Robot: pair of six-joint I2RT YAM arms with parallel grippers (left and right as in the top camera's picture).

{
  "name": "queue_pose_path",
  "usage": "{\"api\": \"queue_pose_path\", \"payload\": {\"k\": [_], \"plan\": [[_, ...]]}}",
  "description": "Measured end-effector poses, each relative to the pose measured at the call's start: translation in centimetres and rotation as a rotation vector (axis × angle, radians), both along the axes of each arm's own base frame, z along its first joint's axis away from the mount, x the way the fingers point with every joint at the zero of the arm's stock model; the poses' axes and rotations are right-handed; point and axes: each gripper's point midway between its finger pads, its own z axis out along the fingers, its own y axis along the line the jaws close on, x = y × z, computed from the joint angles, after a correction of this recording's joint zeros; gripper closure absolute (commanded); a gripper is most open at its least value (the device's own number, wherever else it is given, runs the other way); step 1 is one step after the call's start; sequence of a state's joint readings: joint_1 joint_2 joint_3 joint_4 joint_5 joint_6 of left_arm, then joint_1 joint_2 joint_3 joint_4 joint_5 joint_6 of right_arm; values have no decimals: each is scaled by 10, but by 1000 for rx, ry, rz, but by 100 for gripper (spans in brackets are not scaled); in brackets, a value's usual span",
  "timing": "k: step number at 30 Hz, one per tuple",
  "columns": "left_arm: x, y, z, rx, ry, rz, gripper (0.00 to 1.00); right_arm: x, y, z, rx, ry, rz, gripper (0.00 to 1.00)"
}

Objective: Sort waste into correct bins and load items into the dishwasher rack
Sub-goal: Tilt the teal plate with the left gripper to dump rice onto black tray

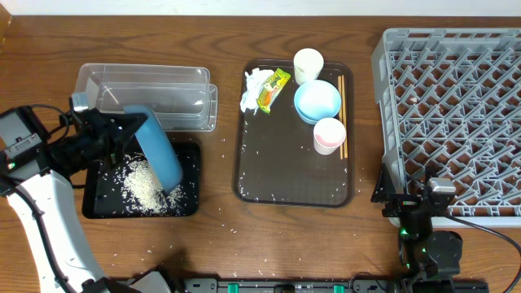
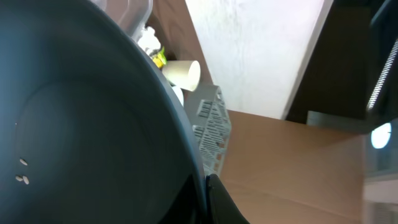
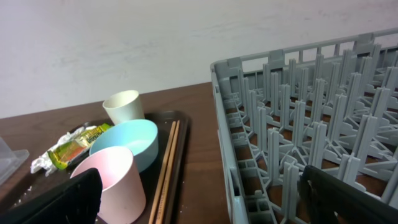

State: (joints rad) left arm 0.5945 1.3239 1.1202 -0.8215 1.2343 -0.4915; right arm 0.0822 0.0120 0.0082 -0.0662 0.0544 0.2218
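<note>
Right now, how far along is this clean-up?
Done: rice lies in the black tray. In hand: the left pincer holds the dark-blue dish tilted over it. Left: tissue, wrapper, white cup, pink cup, light-blue bowl and chopsticks on the brown tray; the grey rack is empty; the right pincer is open.

two cups (image 1: 308,65), one bowl (image 1: 317,102), one dish (image 1: 159,146) — two chopsticks (image 1: 342,114), one rack (image 1: 384,106)

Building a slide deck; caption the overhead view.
Left gripper holds the dark-blue dish tilted over the black tray, rice heaped below; right gripper sits open beside the dishwasher rack.
</note>
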Motion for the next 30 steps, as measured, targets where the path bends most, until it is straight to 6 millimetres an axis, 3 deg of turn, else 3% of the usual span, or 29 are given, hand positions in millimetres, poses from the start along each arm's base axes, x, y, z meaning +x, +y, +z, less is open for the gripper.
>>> {"api": "queue_pose_path", "payload": {"k": [10, 30], "plan": [[-11, 34, 1, -29, 5, 109, 94, 0, 0, 0, 0, 0, 0, 1], [-17, 41, 21, -124, -124, 86, 94, 0, 0, 0, 0, 0, 0, 1]]}}
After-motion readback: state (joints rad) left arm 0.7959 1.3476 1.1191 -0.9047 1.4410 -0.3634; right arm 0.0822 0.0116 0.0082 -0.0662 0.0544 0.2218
